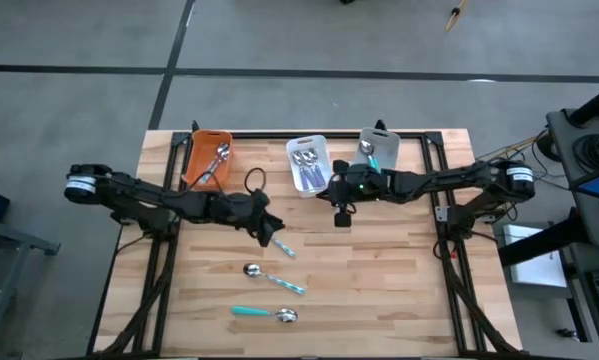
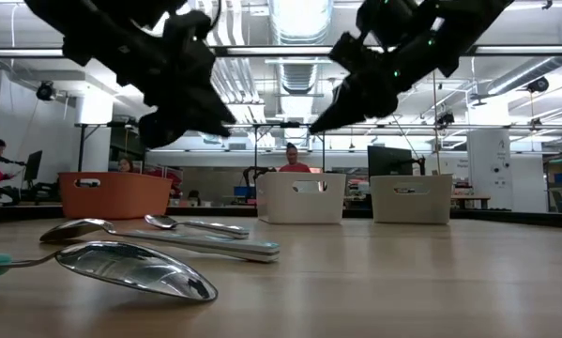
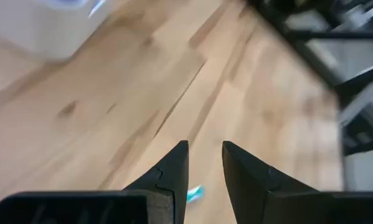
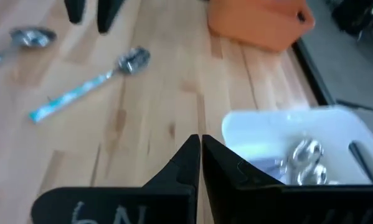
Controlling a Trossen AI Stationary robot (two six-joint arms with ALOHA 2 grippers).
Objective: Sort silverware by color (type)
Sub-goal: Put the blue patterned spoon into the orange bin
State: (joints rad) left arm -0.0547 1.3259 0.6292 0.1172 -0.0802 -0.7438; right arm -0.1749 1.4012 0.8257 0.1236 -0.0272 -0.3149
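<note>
Three spoons lie flat on the wooden table. A striped one (image 1: pixel 285 249) lies just below my left gripper (image 1: pixel 270 232). Another striped one (image 1: pixel 275 279) and a teal-handled one (image 1: pixel 264 313) lie nearer the near edge. My left gripper (image 3: pixel 205 148) is open and hangs in the air (image 2: pixel 163 131) above the first spoon, whose handle end (image 3: pixel 195 193) shows between the fingers. My right gripper (image 4: pixel 200 140) is shut and empty, hovering (image 1: pixel 340 212) beside the white bin. More spoons lie in the orange (image 1: pixel 207 158), white (image 1: pixel 307 163) and grey (image 1: pixel 379 148) bins.
The three bins stand in a row along the table's far edge; the white bin (image 4: pixel 298 143) is right beside my right gripper. People sit in the room behind the table (image 2: pixel 290 158). Bare wood spreads over the table's right half and near-left corner.
</note>
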